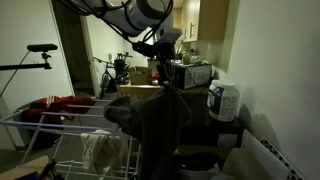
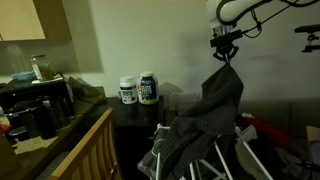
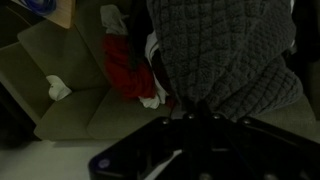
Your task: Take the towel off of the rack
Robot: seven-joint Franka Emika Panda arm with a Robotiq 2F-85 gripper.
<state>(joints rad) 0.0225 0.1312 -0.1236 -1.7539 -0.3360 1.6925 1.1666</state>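
The dark grey towel (image 2: 208,122) hangs in a tall peak from my gripper (image 2: 225,58), which is shut on its top edge. The towel's lower part still drapes over the white wire rack (image 2: 228,160). In an exterior view the towel (image 1: 155,120) hangs below the gripper (image 1: 166,72), beside the rack's rods (image 1: 45,125). In the wrist view the quilted towel (image 3: 225,50) fills the upper right, right at the dark gripper body (image 3: 195,115); the fingertips are hidden.
A whitish cloth (image 1: 103,152) hangs on the rack. A red fabric item (image 3: 125,65) lies on an olive sofa (image 3: 60,60). Two white tubs (image 2: 139,89) stand on a dark cabinet (image 2: 135,125). A wooden slatted piece (image 2: 85,155) stands at the left.
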